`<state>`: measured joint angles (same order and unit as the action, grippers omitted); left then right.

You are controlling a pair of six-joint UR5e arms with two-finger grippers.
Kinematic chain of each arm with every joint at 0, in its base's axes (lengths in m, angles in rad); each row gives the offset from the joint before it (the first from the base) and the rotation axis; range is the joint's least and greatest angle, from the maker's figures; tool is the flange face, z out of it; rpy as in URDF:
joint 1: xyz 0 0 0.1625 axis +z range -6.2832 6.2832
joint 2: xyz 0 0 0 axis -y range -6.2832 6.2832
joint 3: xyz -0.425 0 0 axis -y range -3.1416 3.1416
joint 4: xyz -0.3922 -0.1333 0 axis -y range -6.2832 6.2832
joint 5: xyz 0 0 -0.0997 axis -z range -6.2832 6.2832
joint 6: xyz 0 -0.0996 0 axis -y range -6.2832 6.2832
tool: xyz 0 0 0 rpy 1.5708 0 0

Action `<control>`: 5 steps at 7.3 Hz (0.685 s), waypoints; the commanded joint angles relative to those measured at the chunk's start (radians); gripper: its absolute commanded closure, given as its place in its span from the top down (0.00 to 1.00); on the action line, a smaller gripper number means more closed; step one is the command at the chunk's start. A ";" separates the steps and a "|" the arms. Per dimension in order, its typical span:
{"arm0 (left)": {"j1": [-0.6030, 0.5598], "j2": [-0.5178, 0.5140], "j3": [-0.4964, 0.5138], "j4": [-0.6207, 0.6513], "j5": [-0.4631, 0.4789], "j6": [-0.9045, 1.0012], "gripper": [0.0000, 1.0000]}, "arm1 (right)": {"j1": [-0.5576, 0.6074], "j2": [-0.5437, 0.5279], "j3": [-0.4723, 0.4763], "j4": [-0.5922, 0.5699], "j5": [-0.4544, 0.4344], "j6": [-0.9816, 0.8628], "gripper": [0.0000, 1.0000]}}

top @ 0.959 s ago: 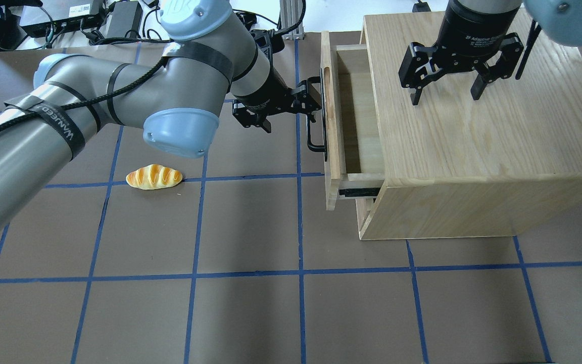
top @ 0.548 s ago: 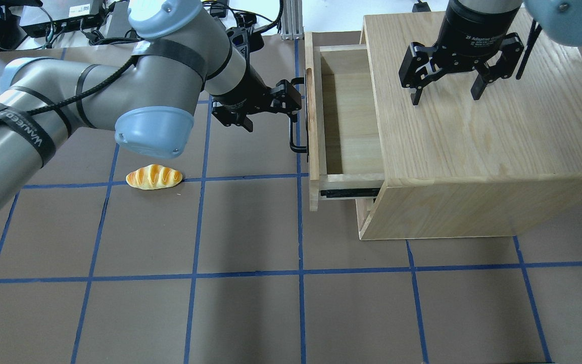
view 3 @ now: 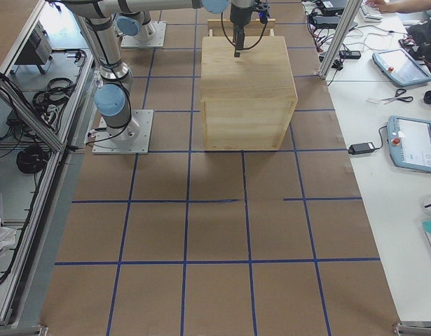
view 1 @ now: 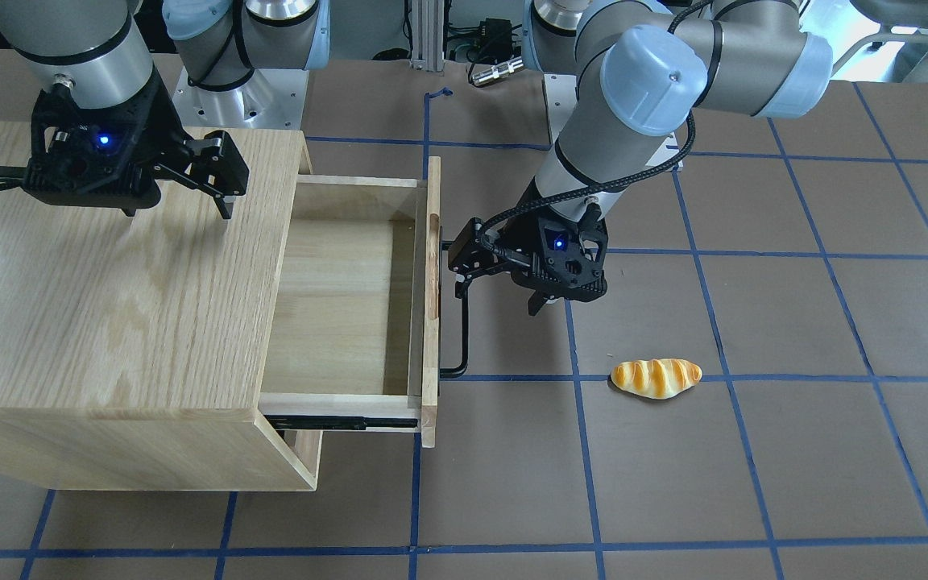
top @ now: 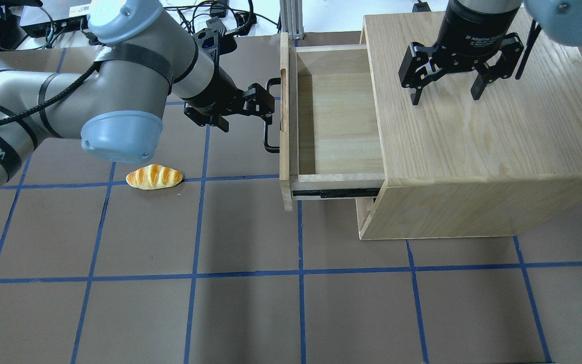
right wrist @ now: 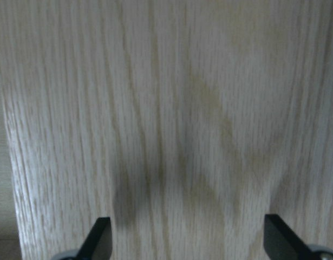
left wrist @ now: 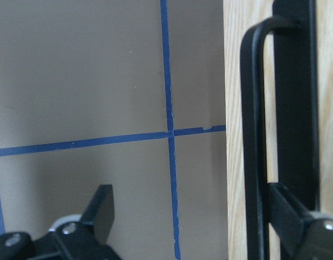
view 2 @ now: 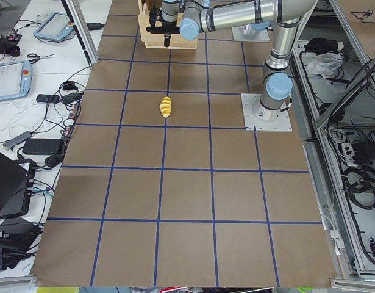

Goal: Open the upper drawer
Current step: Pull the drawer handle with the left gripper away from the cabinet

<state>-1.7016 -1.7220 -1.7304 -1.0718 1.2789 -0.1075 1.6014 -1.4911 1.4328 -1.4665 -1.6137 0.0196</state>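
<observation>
Left end effector hooks upper drawer handle, jaws wide, one finger behind the bar.
Drawer sits upper centre of overhead view, well out of cabinet. Pull straight along slides, leftward, no twist, so the hook doesn't slip. Counter left of front panel gives room; bread roll lower left, well apart. Right end effector wide over cabinet top.

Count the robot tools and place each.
2. The left tool is at the long black bar handle of the pulled-out light oak upper drawer; the right tool hangs open above the big oak cabinet's top.
</observation>
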 commanded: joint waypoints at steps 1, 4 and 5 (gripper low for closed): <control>0.025 0.015 -0.003 -0.003 0.000 0.017 1.00 | 0.000 0.000 0.000 0.000 0.000 0.000 1.00; 0.046 0.039 -0.037 -0.005 -0.001 0.051 1.00 | 0.000 0.000 0.000 0.000 0.000 0.000 1.00; 0.063 0.050 -0.026 -0.017 -0.003 0.051 1.00 | 0.000 0.000 0.002 0.000 0.000 -0.001 1.00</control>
<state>-1.6542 -1.6848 -1.7595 -1.0797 1.2773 -0.0593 1.6015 -1.4910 1.4334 -1.4665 -1.6137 0.0191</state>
